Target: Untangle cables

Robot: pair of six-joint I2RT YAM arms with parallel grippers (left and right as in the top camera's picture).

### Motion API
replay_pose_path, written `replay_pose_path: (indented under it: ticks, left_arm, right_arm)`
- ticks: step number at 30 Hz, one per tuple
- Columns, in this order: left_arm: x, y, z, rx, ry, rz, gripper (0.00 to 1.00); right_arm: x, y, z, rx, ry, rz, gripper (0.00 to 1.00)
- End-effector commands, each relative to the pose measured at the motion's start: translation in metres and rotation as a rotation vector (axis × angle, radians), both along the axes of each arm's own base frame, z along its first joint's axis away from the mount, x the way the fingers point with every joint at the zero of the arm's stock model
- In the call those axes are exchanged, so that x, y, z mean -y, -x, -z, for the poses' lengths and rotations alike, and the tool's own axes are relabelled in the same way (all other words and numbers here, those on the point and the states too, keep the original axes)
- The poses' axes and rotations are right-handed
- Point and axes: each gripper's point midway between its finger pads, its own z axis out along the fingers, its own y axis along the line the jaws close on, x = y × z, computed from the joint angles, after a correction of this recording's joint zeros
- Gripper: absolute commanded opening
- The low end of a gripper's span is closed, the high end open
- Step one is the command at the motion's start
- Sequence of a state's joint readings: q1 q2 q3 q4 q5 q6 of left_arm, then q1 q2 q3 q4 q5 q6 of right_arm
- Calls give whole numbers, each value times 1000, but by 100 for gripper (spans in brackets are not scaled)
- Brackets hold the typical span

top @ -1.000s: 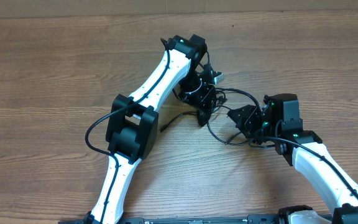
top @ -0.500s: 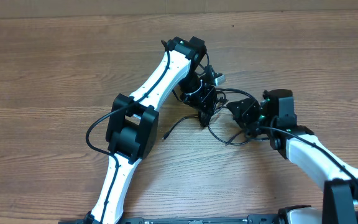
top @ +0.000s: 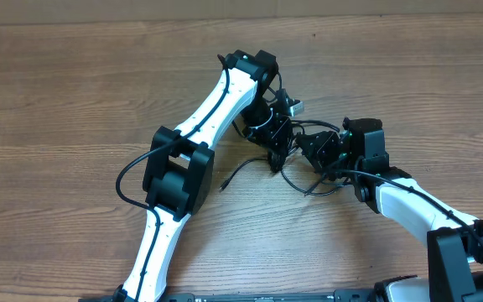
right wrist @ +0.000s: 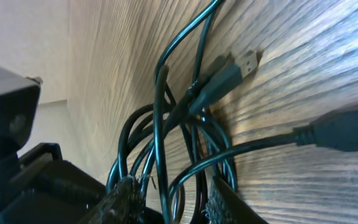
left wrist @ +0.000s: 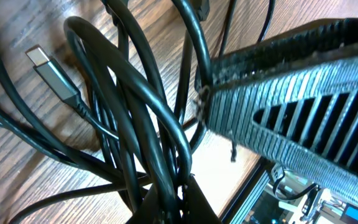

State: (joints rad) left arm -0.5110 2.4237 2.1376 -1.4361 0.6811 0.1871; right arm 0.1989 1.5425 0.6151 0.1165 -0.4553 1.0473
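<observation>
While the tangled black cables point(left wrist: 138, 84) lay on the wooden worktop point(top: 74, 101), the left fingers point(left wrist: 173, 208) pinched a bunch of strands, and the right fingers point(right wrist: 124, 200), just beside the left fingers, stood spread around other strands.

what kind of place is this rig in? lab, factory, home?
Probably a robotics lab or data-collection bench: a plain wood-grain table, the left arm and right arm reaching in from one edge, and a tangle of black cables as the workpiece.
</observation>
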Motion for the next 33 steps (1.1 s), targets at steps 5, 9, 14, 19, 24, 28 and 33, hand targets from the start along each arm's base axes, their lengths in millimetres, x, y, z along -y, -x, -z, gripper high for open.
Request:
replay_pose_path:
  ticks: [5, 9, 14, 19, 24, 28, 33]
  left_arm:
    - [5, 7, -1, -26, 34, 14, 4]
    - [6, 6, -1, -27, 40, 13, 4]
    - [6, 7, -1, -28, 40, 13, 4]
    - [7, 7, -2, -30, 46, 12, 4]
    - [8, 7, -2, -30, 46, 14, 4]
    - [8, 7, -2, -28, 47, 14, 4]
    - [7, 7, -2, -31, 44, 11, 4]
  right_arm:
    - [2, -10, -5, 24, 15, 27, 32]
    - [2, -10, -5, 24, 15, 27, 31]
    - [2, -10, -5, 23, 15, 27, 31]
    - [-3, -7, -4, 20, 15, 13, 30]
    - [-19, 0, -4, 22, 20, -29, 30]
    - [-23, 3, 1, 23, 62, -30, 24]
    - [-16, 4, 9, 6, 118, 6, 20]
